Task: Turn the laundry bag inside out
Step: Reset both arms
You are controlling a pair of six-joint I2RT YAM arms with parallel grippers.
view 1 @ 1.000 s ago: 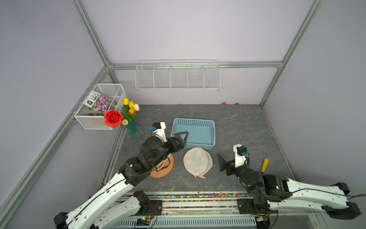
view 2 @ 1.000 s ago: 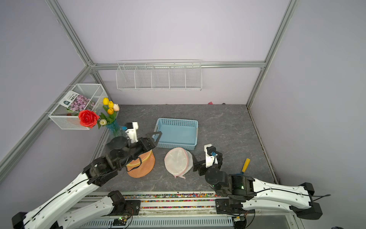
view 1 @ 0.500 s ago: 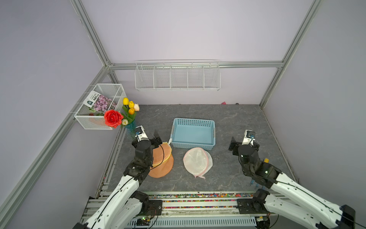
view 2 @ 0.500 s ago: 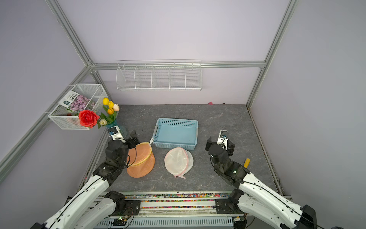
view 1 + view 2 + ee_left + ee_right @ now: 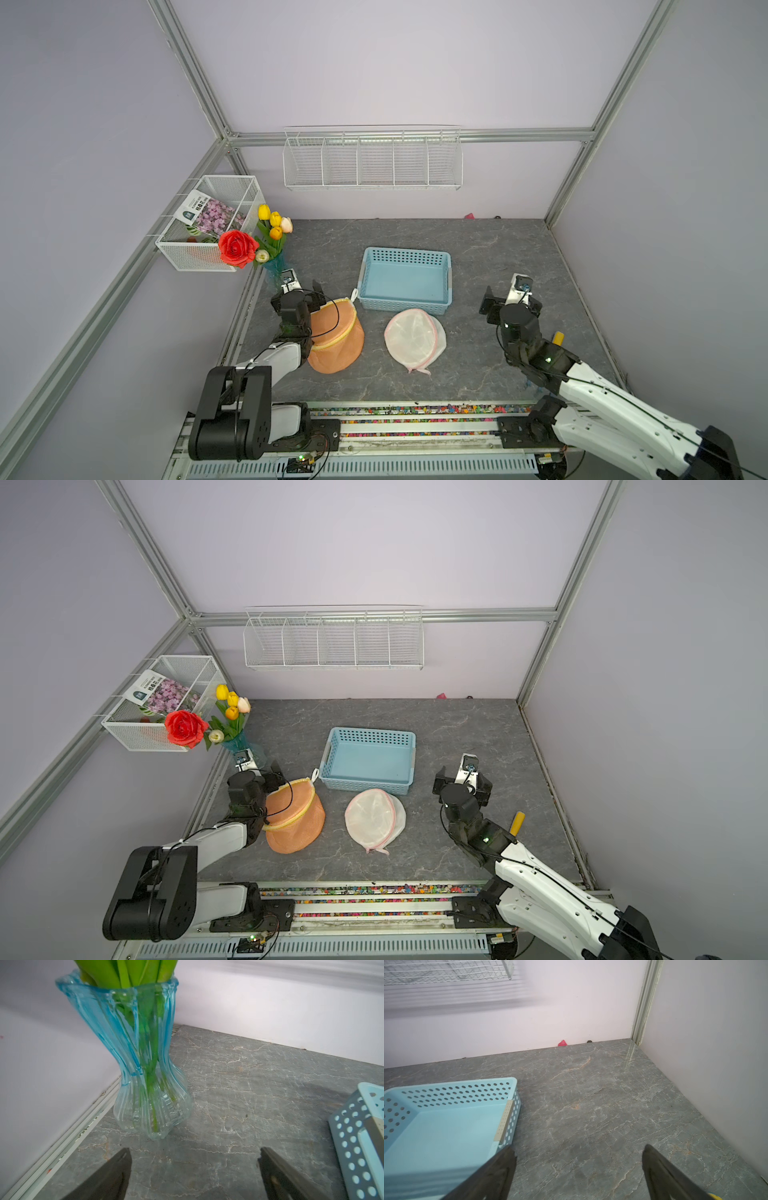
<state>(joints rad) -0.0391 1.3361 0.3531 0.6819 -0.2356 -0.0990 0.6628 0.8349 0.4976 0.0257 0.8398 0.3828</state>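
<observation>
Orange round mesh laundry bag [image 5: 337, 347] sits just to the right of the wide-open left gripper [image 5: 194, 1150], seemingly untouched; the right gripper [image 5: 578, 1147] gapes empty too.

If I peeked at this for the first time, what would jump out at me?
Probably the big red rose at the wire basket on the left wall, with yellow tulips right beside it. Then two puffy bags on the grey table: an orange mesh bag on the left, and a white mesh bag just in front of the light blue basket in the middle.
</observation>
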